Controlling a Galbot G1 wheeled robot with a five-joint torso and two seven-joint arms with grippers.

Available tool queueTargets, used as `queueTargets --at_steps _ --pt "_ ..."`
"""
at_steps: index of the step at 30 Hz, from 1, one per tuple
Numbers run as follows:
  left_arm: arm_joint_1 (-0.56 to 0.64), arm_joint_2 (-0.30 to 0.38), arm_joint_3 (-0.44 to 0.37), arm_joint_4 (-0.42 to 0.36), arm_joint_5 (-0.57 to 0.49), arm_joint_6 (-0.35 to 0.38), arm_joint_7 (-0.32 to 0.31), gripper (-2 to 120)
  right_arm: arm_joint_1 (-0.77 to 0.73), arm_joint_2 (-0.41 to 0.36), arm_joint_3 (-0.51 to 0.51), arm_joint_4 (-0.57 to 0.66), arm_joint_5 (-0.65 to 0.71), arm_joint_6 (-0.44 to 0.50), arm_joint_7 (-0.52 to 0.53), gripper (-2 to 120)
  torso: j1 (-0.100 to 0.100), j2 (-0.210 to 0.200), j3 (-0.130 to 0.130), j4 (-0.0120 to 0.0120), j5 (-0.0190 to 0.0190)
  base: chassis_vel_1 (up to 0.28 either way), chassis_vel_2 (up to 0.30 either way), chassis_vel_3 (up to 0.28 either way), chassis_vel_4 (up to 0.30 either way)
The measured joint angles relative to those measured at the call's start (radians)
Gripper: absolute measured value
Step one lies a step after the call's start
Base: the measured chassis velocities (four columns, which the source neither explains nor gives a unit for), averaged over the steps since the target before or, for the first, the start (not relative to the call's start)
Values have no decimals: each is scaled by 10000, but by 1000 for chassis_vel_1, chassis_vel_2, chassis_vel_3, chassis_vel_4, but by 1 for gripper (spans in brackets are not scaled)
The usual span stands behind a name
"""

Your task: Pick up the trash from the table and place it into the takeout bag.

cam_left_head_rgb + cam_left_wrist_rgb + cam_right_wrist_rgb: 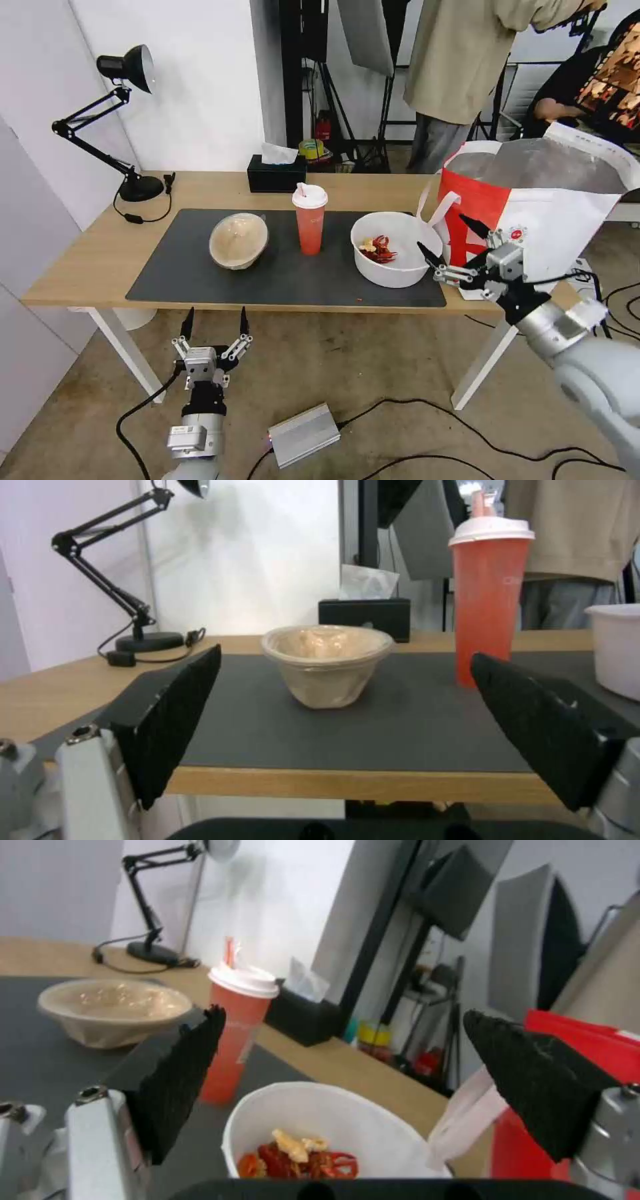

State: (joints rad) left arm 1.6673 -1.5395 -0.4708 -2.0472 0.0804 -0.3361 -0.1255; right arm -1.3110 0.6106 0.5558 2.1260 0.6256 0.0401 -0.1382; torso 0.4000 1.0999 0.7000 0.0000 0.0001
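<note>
On our table (200, 190), the mat (187, 273) carries the beige bowl (238, 241) at left, the drink cup (310, 220) in the middle, the white bowl (397, 249) at right. The takeout bag (533, 220) stands just right of it; the tissue box (276, 173) sits behind.

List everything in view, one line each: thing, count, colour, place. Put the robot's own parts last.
table: one, light wood on white legs, in front of the robot.
mat: one, dark grey, along the table's middle.
beige bowl: one, on the mat's left part.
drink cup: one, red with white lid, upright mid-mat.
white bowl: one, red scraps inside, on the mat's right part.
takeout bag: one, red and white, foil-lined, open, at the table's right end.
tissue box: one, black, at the far edge.
desk lamp: one, black, far left corner.
left hand: open, below the table's near edge.
right hand: open, between white bowl and bag.
</note>
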Motion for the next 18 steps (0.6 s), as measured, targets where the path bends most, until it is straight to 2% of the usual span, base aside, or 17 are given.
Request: queueTargets --at_steps 3,4,7,10,13,18 --pt "17 -16 13 97 5 -113 49 100 873 -592 -744 -403 453 -267 -215 89 0 0 0 1 -1 0 0 0 0" --pt "17 -16 13 97 5 -113 49 100 873 -592 -744 -403 453 -267 -215 89 0 0 0 1 -1 0 0 0 0" --pt "28 -15 12 148 4 -172 121 100 1759 -937 -1609 -775 782 -441 -461 91 0 0 1 0 0 0 0 0 0" --pt "24 -15 11 176 0 -197 171 100 2313 -1045 -2069 -986 905 -568 -605 91 0 0 0 0 0 0 0 0 0" --pt "-22 -10 15 254 -6 -217 224 100 3374 -1297 -2963 -1417 1232 -857 -1028 91 0 -1 0 1 0 0 0 0 0" --pt "-79 -12 67 324 -7 -217 247 100 4202 -1511 -3674 -1728 1541 -1143 -1495 91 0 0 0 0 0 0 0 0 0"
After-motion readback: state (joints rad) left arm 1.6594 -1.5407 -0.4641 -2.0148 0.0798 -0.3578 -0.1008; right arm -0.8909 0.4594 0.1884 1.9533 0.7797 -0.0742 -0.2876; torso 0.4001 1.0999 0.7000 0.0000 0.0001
